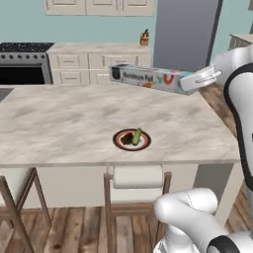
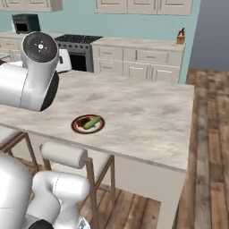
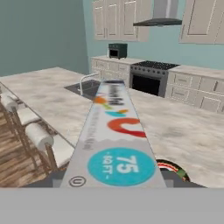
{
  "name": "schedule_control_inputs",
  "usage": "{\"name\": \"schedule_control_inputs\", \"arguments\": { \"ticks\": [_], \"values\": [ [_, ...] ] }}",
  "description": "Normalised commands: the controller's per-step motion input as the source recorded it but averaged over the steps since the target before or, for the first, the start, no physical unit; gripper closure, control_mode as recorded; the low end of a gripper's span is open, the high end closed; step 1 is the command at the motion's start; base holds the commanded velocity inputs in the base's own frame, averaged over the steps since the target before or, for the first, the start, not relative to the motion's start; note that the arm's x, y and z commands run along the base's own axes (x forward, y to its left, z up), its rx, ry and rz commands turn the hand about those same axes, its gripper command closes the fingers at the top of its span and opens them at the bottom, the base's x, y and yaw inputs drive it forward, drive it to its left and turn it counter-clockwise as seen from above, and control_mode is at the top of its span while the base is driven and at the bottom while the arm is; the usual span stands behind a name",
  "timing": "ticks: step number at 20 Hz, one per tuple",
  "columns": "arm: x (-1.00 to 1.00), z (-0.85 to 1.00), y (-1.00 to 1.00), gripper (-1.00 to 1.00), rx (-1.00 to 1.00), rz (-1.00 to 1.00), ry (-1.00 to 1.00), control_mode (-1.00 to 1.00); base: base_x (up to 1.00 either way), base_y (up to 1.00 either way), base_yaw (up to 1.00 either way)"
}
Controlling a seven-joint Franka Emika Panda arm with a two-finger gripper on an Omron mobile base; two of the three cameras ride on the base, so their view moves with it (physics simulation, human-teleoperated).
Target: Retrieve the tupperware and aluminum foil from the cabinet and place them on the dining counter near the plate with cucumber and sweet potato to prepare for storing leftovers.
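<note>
Nearest, stools: wooden-legged with pale rolled cushions (image 1: 137,176), tucked under the near edge of the dining counter (image 1: 59,123); seen too at the near edge in the right base view (image 2: 65,154).
Dining counter: broad beige-grey marbled top, plain pale sides; wood-plank floor (image 2: 210,147) past its right edge.
Plate: small, round, dark rim with a red ring (image 1: 131,140); close to the near edge of the counter, about midway along it in the left base view; left of the picture's middle in the right base view (image 2: 87,124).
Cucumber: green piece (image 1: 137,136) lying tilted on the plate (image 2: 92,122).
Sweet potato: dark brown chunk (image 1: 126,139) on the plate, touching the cucumber's left side.
Aluminum foil: long slim carton (image 1: 148,76) held in the air above the far right corner of the counter, roughly level, dark end toward the left, teal and red-orange end at the claw; in the hand view reaching away from the camera over the counter (image 3: 111,140), plate rim peeking out at its lower right.
Gripper: white, at the carton's right end (image 1: 190,81); clamped across the carton's width, jaws held apart by the box between them.
Farther back: white panelled drawer units (image 1: 94,62), a black-topped stove (image 1: 22,62), a sink with tap (image 3: 85,85).
Farthest: teal wall with pale upper cabinets (image 2: 143,5) and a range hood (image 3: 162,13).
</note>
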Motion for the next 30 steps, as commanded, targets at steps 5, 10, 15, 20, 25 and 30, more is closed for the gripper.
{"name": "schedule_control_inputs", "arguments": {
  "ticks": [5, 10, 15, 20, 25, 30],
  "values": [
    [0.0, 0.0, 0.0, 1.0, 0.0, 0.0, 0.0, 1.0, 0.65, 0.4, -0.5],
    [0.0, 0.0, 0.0, 1.0, 0.0, 0.0, 0.0, 1.0, 0.51, 0.51, -0.44],
    [0.06, -0.04, 0.04, 1.0, 0.0, -0.07, -0.03, -1.0, 0.28, 0.38, -0.32],
    [0.42, -0.25, 0.0, 1.0, 0.0, -0.14, -0.04, -1.0, 0.0, 0.0, 0.0],
    [0.34, -0.44, -0.2, 1.0, 0.01, 0.0, 0.01, -1.0, 0.0, 0.0, 0.0],
    [0.28, -0.6, -0.3, 1.0, 0.0, 0.0, 0.08, -1.0, 0.0, 0.0, 0.0]
  ]
}}
